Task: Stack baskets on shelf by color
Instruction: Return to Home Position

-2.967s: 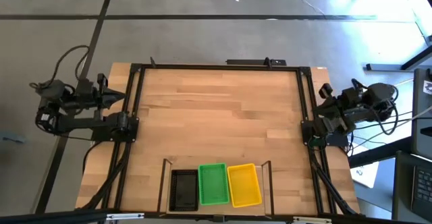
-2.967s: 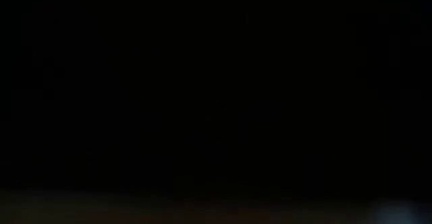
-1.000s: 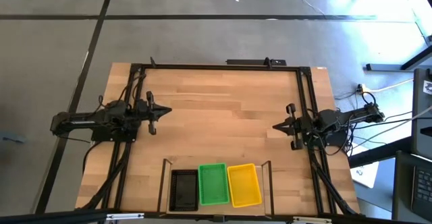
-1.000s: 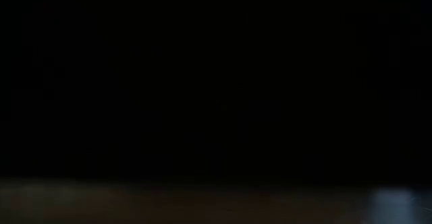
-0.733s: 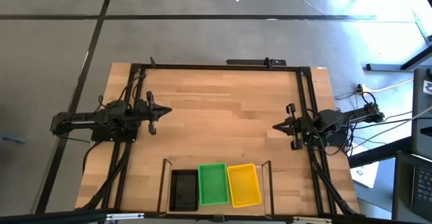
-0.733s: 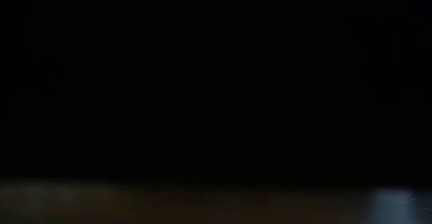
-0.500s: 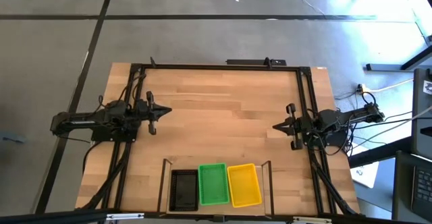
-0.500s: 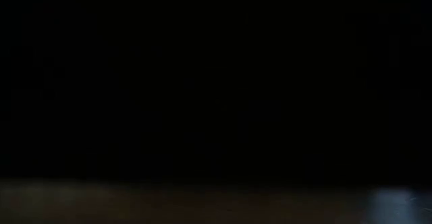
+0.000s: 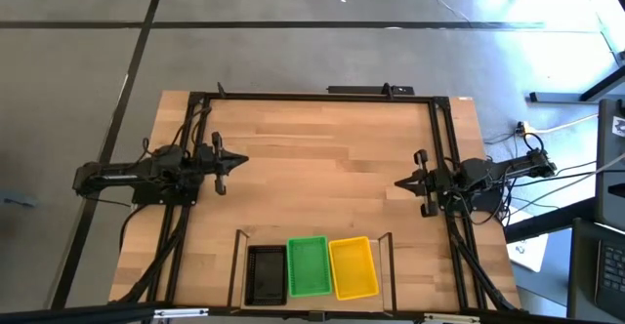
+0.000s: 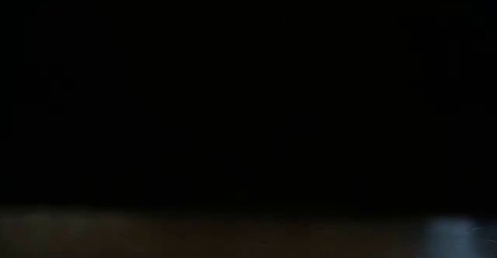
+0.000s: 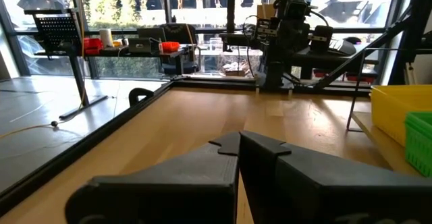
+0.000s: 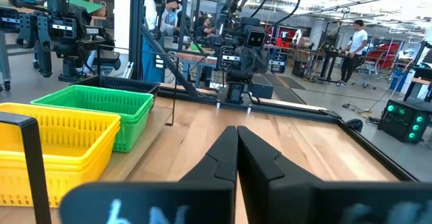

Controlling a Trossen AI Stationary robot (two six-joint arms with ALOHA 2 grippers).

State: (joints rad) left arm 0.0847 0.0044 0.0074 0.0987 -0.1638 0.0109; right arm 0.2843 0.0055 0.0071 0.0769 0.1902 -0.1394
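Black (image 9: 265, 273), green (image 9: 308, 264) and yellow (image 9: 353, 266) baskets stand side by side on the shelf (image 9: 385, 265) at the table's near edge. The right wrist view shows yellow (image 12: 47, 150) and green (image 12: 101, 113) each with nested rims. My left gripper (image 9: 234, 160) is shut and level at the table's left side, pointing right, holding nothing; its closed fingertips (image 11: 238, 143) show in its wrist view. My right gripper (image 9: 400, 182) is shut at the right side, pointing left, with nothing in it (image 12: 236, 137). The low view is dark.
A black metal frame (image 9: 312, 96) runs round the tabletop. Bare wood (image 9: 322, 168) lies between the two grippers and the shelf. People and other robot stations (image 12: 354, 38) show in the room beyond the table.
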